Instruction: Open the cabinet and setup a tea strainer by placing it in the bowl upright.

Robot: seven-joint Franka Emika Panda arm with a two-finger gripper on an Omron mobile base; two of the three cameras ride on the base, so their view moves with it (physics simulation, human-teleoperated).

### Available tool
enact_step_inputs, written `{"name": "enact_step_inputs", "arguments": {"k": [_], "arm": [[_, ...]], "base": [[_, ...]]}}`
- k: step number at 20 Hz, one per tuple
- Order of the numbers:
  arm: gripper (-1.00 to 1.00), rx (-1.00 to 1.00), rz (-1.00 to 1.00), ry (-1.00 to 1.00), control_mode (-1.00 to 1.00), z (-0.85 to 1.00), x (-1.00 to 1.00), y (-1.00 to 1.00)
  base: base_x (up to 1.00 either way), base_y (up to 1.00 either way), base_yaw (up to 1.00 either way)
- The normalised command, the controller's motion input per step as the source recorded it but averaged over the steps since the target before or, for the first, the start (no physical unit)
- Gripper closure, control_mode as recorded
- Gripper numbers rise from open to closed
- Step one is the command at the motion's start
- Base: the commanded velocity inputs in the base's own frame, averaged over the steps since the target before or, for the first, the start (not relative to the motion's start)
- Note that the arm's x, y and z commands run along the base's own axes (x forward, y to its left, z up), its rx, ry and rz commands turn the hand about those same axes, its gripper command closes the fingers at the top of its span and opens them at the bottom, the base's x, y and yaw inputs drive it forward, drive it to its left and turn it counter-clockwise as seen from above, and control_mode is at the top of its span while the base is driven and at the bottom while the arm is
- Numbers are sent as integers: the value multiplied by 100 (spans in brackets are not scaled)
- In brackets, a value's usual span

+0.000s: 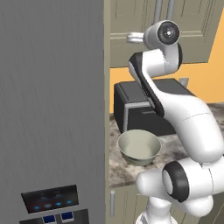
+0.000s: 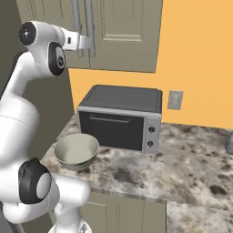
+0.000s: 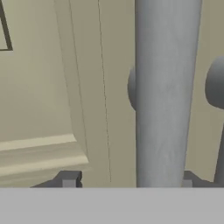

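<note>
The cabinet (image 2: 123, 34) is standing shut above the bowl (image 2: 76, 151), the fingers (image 3: 127, 180) spreading open around its left handle (image 3: 165, 92).

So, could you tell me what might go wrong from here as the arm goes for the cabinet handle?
1. In the hand view the handle sits off-centre between the fingertips of the open end effector, close to the right one, so closing may clip or nudge it rather than grip it squarely.
2. A second handle runs right alongside; the finger could catch it.
3. The bowl and oven sit below the cabinet, so a wide pull could swing the arm into them.
</note>
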Motion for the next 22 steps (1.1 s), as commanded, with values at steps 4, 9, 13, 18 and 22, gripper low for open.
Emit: {"name": "enact_step_inputs", "arguments": {"k": [4, 9, 13, 18, 22], "arm": [[100, 4, 6, -18, -100, -12, 33, 27], [100, 4, 3, 0, -100, 2, 30, 92], [100, 1, 9, 16, -100, 38, 1, 100], [100, 4, 14, 2, -100, 23, -56, 100], [100, 4, 10, -23, -100, 0, -100, 100]], "base": [[0, 0, 0], [0, 0, 0], [0, 0, 0], [0, 0, 0], [0, 0, 0]]}}
